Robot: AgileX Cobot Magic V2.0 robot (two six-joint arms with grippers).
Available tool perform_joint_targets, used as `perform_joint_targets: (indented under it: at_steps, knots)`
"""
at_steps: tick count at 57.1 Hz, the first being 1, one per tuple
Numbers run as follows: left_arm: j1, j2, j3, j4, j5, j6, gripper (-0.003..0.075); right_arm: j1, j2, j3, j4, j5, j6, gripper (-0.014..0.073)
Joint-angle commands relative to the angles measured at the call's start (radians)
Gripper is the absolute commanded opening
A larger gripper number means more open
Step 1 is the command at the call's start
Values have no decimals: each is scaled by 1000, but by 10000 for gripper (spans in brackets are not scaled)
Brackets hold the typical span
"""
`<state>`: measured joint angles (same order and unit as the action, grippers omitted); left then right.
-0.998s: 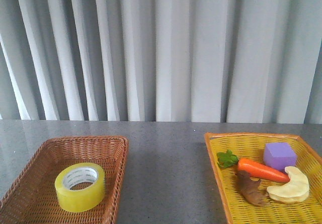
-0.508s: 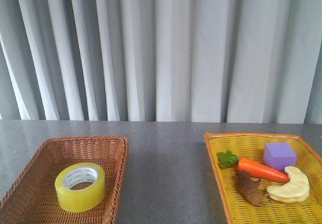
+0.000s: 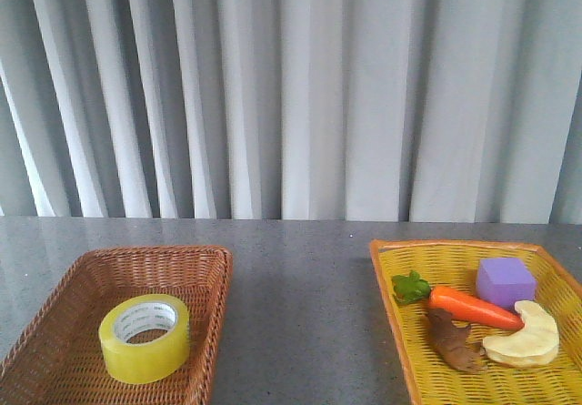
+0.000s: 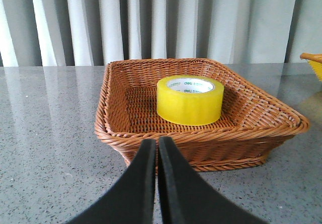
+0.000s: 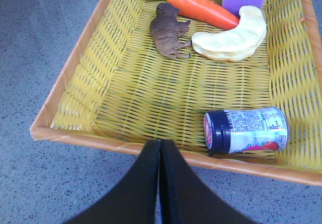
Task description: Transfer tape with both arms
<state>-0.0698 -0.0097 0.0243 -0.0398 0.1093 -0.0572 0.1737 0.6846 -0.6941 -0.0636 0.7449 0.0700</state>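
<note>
The yellow tape roll (image 3: pixel 145 337) with a white core lies flat in the brown wicker basket (image 3: pixel 86 273) at the front left. It also shows in the left wrist view (image 4: pixel 190 99), inside that basket (image 4: pixel 115 133). My left gripper (image 4: pixel 157 146) is shut and empty, just outside the basket's near rim. My right gripper (image 5: pixel 160 146) is shut and empty, over the near rim of the yellow basket (image 5: pixel 85 103). Neither arm shows in the front view.
The yellow basket (image 3: pixel 396 273) at the front right holds a carrot (image 3: pixel 473 307), a purple block (image 3: pixel 506 281), a pale crescent toy (image 3: pixel 523 337) and a brown animal figure (image 3: pixel 455 339). The right wrist view also shows a small jar (image 5: pixel 245 130) lying in it. Grey curtains hang behind the table.
</note>
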Motion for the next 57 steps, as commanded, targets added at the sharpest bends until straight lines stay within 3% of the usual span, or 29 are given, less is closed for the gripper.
perform_joint_targets:
  at_steps: [1,28,36,47,57]
  knots:
    - [-1,-18,-8,-2,-67,-11,-7,-6,-1,-27,-8,-51,-5,-7]
    - [-1,-18,-8,-2,-67,-11,-7,-6,-2,-26,-8,-51,-5,-7]
    - [-1,-18,-8,-2,-67,-11,-7,-34,-92,-2,-24,-75,-1,-7]
    - [-1,-18,-8,-2,-67,-11,-7,-156,-342,194,13,-273,-1,-7]
    - [-1,-18,-8,-2,-67,-11,-7,-197,-564,406,23,-419,-2,-7]
